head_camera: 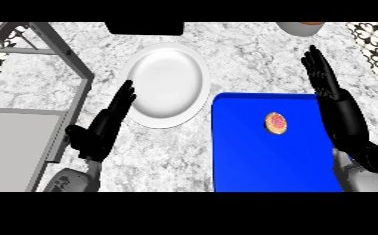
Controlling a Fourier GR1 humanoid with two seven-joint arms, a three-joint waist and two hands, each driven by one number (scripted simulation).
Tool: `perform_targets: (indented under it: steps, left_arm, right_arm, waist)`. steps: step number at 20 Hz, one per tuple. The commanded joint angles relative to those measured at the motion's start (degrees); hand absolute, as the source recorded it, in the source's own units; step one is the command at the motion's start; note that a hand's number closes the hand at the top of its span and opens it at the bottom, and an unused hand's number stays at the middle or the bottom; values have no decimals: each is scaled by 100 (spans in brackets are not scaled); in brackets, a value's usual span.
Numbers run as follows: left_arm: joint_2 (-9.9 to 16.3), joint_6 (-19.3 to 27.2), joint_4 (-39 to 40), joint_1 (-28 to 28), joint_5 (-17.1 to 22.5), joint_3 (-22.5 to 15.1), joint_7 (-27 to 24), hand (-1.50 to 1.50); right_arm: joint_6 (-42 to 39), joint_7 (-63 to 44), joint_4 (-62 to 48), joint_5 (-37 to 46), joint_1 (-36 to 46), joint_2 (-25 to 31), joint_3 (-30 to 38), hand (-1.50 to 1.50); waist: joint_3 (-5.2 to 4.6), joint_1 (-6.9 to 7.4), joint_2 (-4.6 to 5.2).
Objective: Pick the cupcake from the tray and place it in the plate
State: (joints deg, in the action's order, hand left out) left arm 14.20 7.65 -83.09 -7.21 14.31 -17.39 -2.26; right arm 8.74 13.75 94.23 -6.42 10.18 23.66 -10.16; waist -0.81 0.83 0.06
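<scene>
The robot's right black hand [325, 76] was at the right side of the scene, with its fingers straight and pointing to the far side, holding nothing. It stood over the right edge of the bright blue rectangular tray [251, 164], and it was apart from the small round cupcake with pink top [275, 123]. This cupcake lay on the tray, in its far right part, a little to the left of the right forearm.

The left black hand [103, 126] was at the near left, also with straight fingers and without any object. Its fingertips were just beside the left rim of the white round plate [144, 106]. The plate was on the grey marble counter [244, 64], to the far left of the tray, and it had nothing on it.

At the far edge there was a black rectangular object [144, 27] and a part of a round pale container [299, 27]. A grey metal frame [29, 129] was at the left.
</scene>
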Motion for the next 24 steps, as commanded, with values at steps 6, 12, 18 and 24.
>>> perform_targets:
  steps: [6, 12, 18, 24]
  left_arm:
    - [776, 492, 20, -490, -680, 563, 111, 0]
    - [678, 498, 218, -685, -689, 476, 462, 0]
    - [669, 421, 311, -735, -674, 596, 625, 0]
    - [697, 434, 473, -656, -715, 754, 452, 0]
  right_arm:
    - [2787, -1594, -852, -118, 818, -1655, 1108, -150]
    - [3639, -2954, -1987, 2016, 558, -1308, 181, -150]
    - [4575, -4308, -2779, 4353, 952, -1793, -829, -150]
    - [3699, -6180, -1615, 6373, 1096, -1524, -818, -150]
  waist:
    - [80, 89, 39]
    - [65, 63, 56]
    - [61, -73, -20]
    - [47, -292, -98]
